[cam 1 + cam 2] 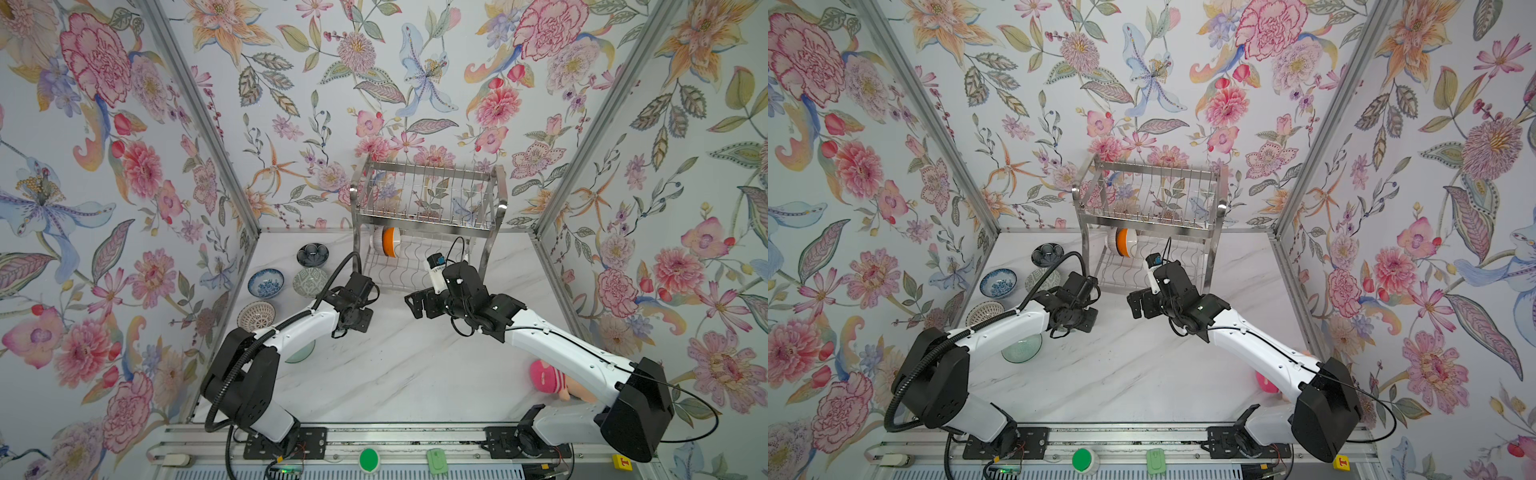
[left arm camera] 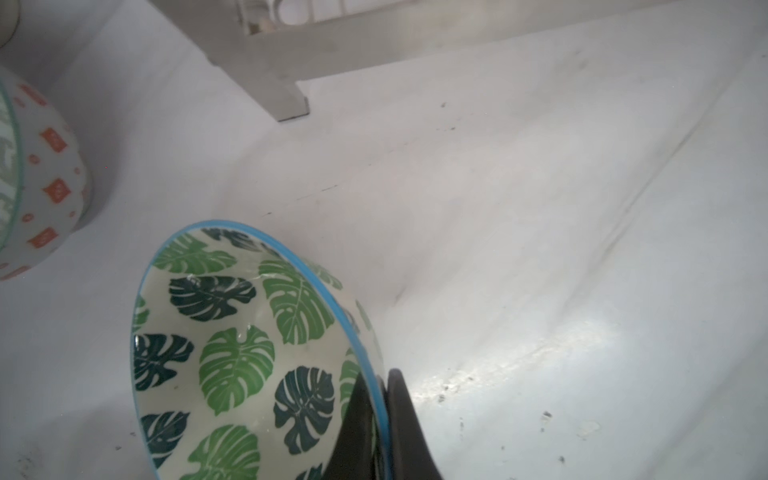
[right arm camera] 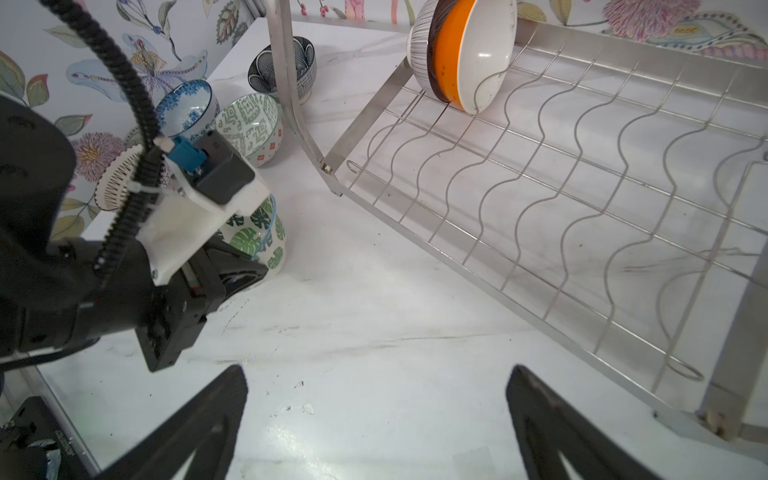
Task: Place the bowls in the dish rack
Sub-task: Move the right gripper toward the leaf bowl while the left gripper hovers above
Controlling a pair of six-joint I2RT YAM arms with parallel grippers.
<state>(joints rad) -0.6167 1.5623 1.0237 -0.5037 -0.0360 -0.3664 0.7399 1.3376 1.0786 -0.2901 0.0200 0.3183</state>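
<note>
My left gripper [image 2: 384, 374] is shut on the blue rim of the green leaf print bowl [image 2: 232, 361], one finger inside and one outside. The bowl [image 3: 266, 237] is low over the table, in front of the dish rack's left leg; in both top views the left wrist hides it. The two-tier steel dish rack [image 1: 428, 208] [image 1: 1148, 199] stands at the back. A white-and-orange bowl [image 1: 388, 242] [image 3: 469, 54] stands on edge in its lower shelf, a striped bowl [image 3: 422, 41] behind it. My right gripper [image 3: 376, 374] [image 1: 415, 307] hangs open and empty before the rack.
Left of the rack sit a dark navy bowl [image 1: 312, 254], a blue-white bowl [image 1: 266, 283], a grey-green patterned bowl [image 1: 309, 281] and a tan lattice bowl [image 1: 256, 316]. A clear glass bowl [image 1: 1021, 348] lies under the left arm. A pink plush toy [image 1: 548, 380] lies under the right arm.
</note>
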